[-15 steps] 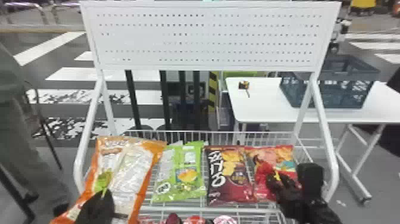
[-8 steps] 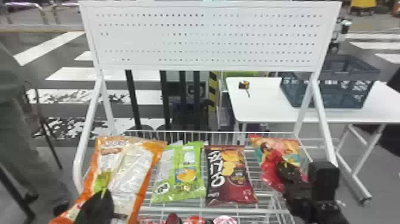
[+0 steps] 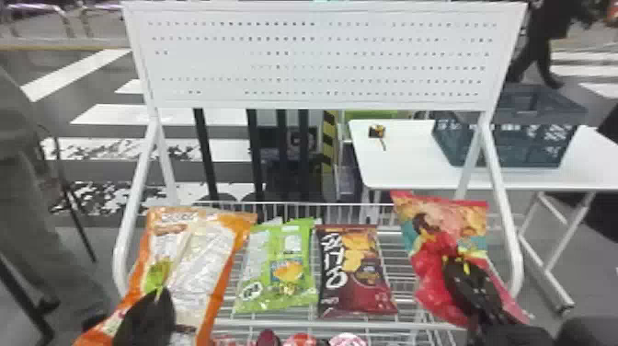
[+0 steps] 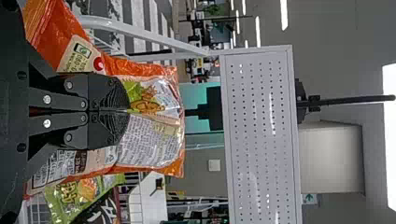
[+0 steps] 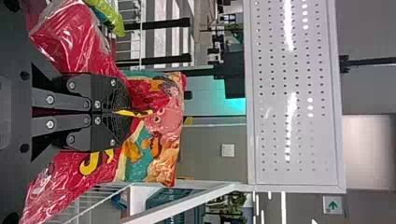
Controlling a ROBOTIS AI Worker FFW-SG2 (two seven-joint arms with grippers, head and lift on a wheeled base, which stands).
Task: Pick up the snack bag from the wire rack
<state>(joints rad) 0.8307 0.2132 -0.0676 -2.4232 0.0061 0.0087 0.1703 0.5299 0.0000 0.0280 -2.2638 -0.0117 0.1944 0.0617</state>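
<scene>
Ceiling lights [image 4: 284, 14] glow bright in the left wrist view; glare streaks the white pegboard [image 5: 299, 140], and highlights glint off the red snack bag [image 5: 74, 37].

You are indoors, in what looks like a lab or demonstration hall with a shop-style display: snack bags [image 3: 356, 271] lie on a wire rack [image 3: 340, 325] below a white perforated panel [image 3: 322, 60]. Crosswalk-like stripes [image 3: 110, 114] mark your dark floor [image 3: 115, 172], and strip lights [image 4: 258, 31] line the ceiling [image 4: 327, 37].
</scene>
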